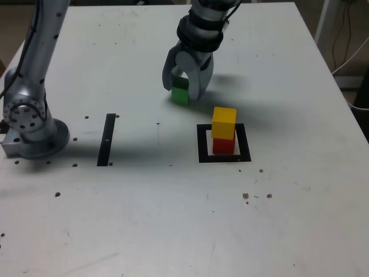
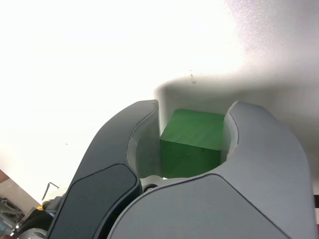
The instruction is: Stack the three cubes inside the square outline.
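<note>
Green cube (image 2: 192, 144) square between fingers (image 2: 259, 149)

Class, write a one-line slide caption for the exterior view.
Gripper closes around green cube beside yellow cube stacked on red cube in square outline.

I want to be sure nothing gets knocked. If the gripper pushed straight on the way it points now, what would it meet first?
The gripper points down with the green cube between its jaws, so it would likely press that cube onto the table. Whether the cube is already resting there is unclear. The yellow cube stands off that line.
</note>
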